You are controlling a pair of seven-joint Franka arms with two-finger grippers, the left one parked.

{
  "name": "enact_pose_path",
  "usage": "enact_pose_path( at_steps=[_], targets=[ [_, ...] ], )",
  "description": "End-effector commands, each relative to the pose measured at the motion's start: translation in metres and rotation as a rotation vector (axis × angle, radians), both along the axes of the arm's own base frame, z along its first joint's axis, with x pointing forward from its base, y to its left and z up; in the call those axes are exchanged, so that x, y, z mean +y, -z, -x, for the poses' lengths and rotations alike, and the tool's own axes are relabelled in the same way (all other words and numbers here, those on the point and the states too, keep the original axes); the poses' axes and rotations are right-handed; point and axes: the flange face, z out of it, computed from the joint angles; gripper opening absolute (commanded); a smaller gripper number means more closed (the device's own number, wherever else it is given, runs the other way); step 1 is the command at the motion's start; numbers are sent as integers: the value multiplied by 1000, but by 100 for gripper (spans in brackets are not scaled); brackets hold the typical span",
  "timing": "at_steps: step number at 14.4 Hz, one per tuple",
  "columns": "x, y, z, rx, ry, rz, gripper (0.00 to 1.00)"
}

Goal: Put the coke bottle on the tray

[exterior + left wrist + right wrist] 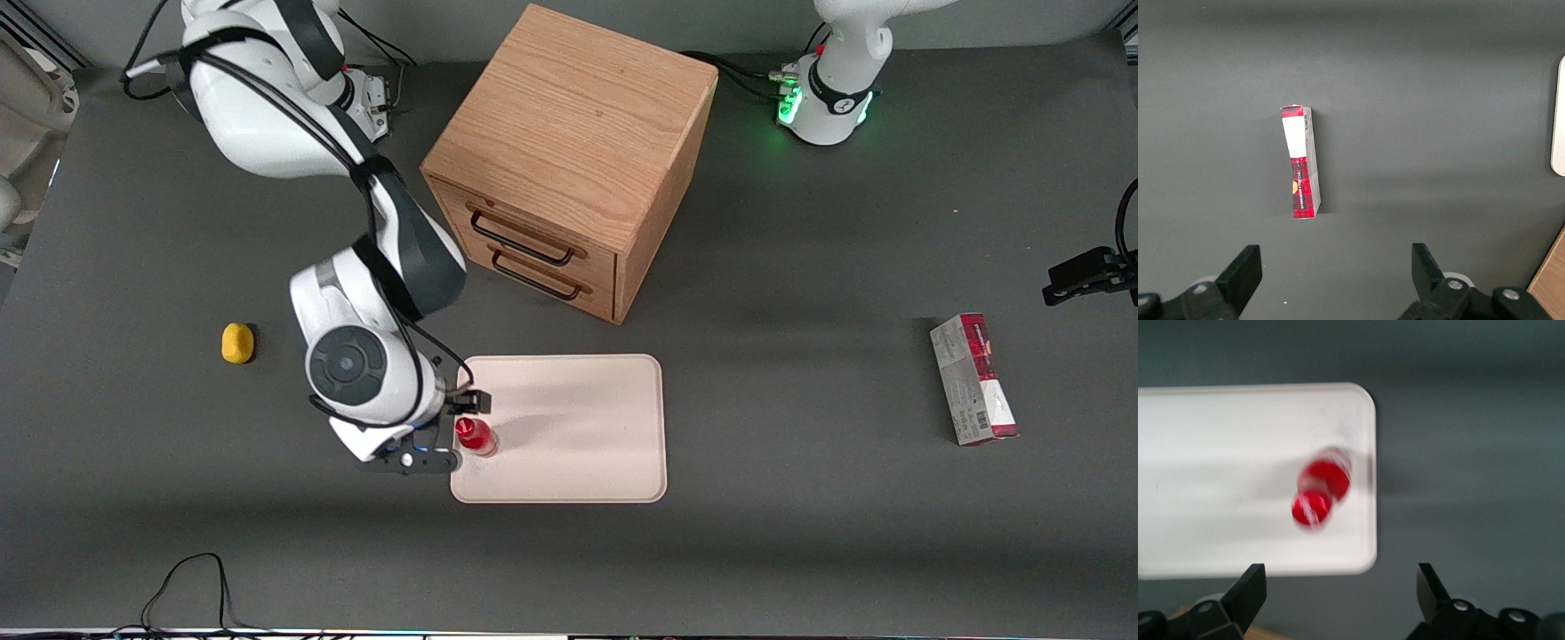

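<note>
A: Coke bottle (476, 437) standing upright on the tray (587, 418), close to the rim nearest the working arm.

B: Tool (444, 433) spread wide, empty, well above the bottle near that tray edge.

A: Could topple or roll off onto the tabletop (800, 267) if clipped by a finger.

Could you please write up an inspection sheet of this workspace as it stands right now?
Surface: dark grey table.
Job's things: coke bottle stands on the tray, near the rim at the working arm's end.
Clutter: yellow lemon-like lump; wooden drawer box, drawers shut; red carton toward the parked arm's end.
Grippers: gripper well above the bottle, jaws open, holding nothing.
Cables: black loop at the table's near edge.
Surroundings: pale objects beyond the table's far left corner.
</note>
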Motion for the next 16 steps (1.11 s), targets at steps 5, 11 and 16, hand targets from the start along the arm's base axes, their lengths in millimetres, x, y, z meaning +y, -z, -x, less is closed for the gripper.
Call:
enact_pose_path(
  at_steps=[5, 11, 16],
  targets=[
    [-29, -148, 70, 61, 9, 77, 100],
    [-56, -205, 100, 71, -10, 83, 100],
    [-148, -233, 106, 9, -13, 49, 100]
  ],
)
